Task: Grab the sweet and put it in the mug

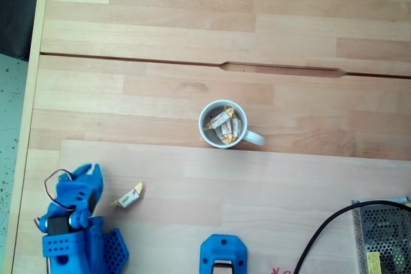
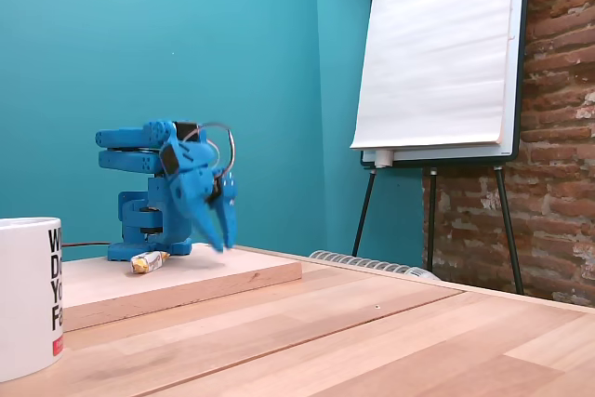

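My blue gripper [image 1: 92, 172] hangs above the wooden table [image 1: 289, 197], holding nothing; my fingers are nearly shut. One sweet [image 1: 130, 195] lies on the wood near my fingertips, to their right in the fixed view from above. The white mug [image 1: 223, 124] stands well apart, several sweets inside.

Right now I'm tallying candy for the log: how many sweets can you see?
At least 4: one sweet lies on the table beside the gripper, and about three sit piled inside the mug. More may be hidden underneath them.
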### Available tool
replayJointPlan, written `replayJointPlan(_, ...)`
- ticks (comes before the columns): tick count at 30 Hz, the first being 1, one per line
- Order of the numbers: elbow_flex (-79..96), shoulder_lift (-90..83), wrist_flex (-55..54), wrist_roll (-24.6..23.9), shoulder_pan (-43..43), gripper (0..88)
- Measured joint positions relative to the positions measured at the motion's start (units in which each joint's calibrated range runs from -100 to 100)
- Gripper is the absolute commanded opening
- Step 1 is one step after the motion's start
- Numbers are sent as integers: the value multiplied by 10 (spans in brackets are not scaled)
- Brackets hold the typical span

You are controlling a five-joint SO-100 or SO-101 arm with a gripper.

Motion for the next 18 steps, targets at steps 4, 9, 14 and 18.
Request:
replayJointPlan(4,-121,54,0,-40,0,42)
replayJointPlan(9,-268,135,0,-116,9,41)
replayJointPlan(14,-368,231,1,-175,60,42)
replayJointPlan(18,-397,315,28,-176,88,42)
